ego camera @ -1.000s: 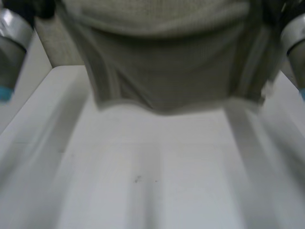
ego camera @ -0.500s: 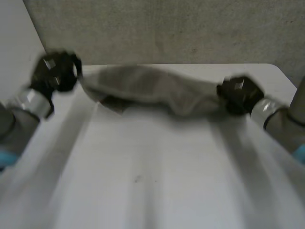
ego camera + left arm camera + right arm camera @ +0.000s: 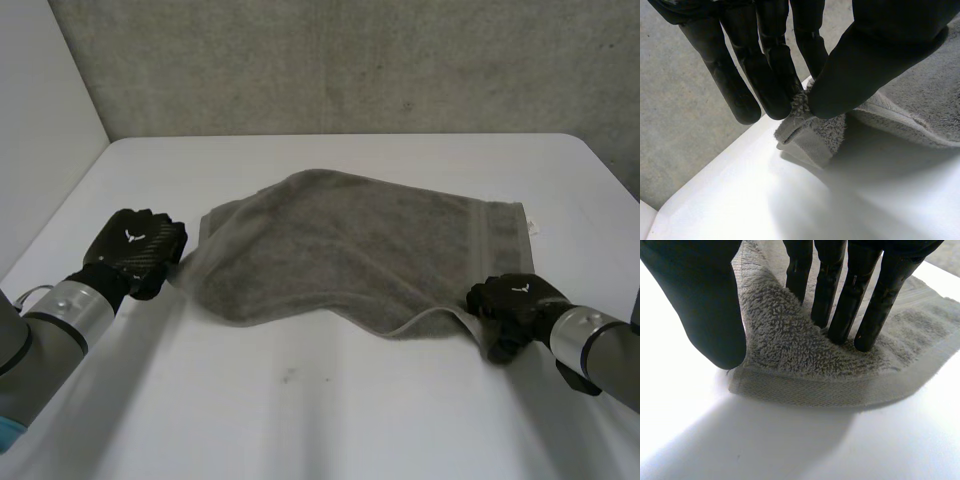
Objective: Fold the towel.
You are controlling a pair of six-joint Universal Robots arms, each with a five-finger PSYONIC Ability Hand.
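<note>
While my left hand (image 3: 138, 250) pinches the towel (image 3: 350, 250) at nine o'clock and my right hand (image 3: 515, 300) rests open on it at four, it lies spread on the table (image 3: 300, 410); I'd lift both corners evenly, edge taut.

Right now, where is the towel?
In the head view the towel lies spread across the middle of the table; the left hand pinches its left corner, the right hand rests open on its near right corner.

Near strip of counter (image 3: 330, 400) bare, free to pass. Middle blocked by towel (image 3: 350, 240), spread between my left hand (image 3: 140, 250) and right hand (image 3: 515, 300). Far side closed by grey wall (image 3: 350, 60).
</note>
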